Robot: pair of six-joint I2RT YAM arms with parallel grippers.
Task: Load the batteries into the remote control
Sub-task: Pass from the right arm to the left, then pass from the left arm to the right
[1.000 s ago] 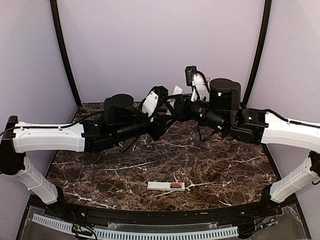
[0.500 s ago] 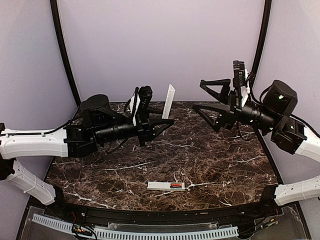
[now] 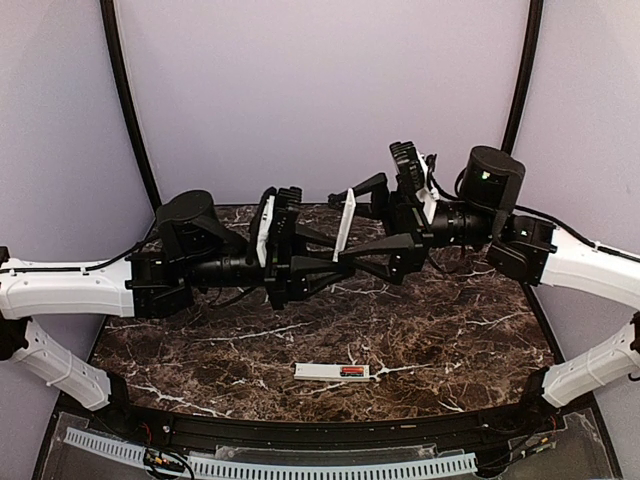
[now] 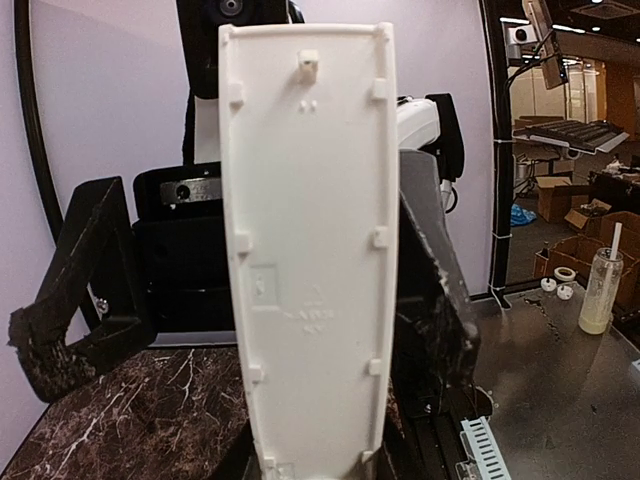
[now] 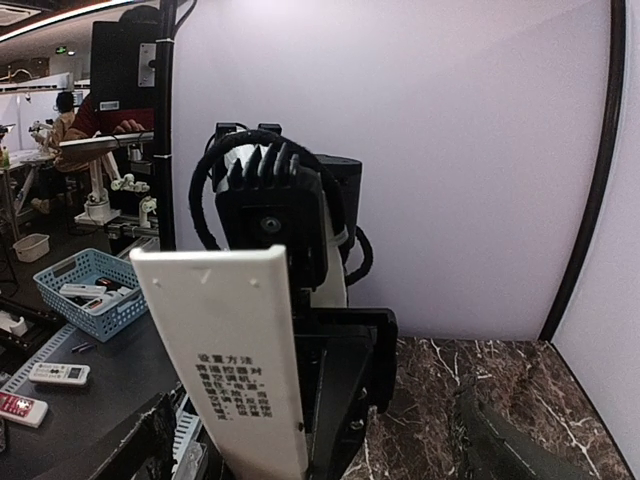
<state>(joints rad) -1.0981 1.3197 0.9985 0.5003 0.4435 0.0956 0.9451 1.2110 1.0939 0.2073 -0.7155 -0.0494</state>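
left tool (image 3: 337, 258) clamps the cover plate (image 3: 346, 213) upright, released right tool (image 3: 343, 232) straddling it; a mistimed handover could drop it.

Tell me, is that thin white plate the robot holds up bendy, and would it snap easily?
The cover plate looks like thin moulded plastic, so probably light. It stands straight though the left gripper pinches only its lower end, so likely stiff, not floppy. The tiny clips along its edges might snap if squeezed hard.
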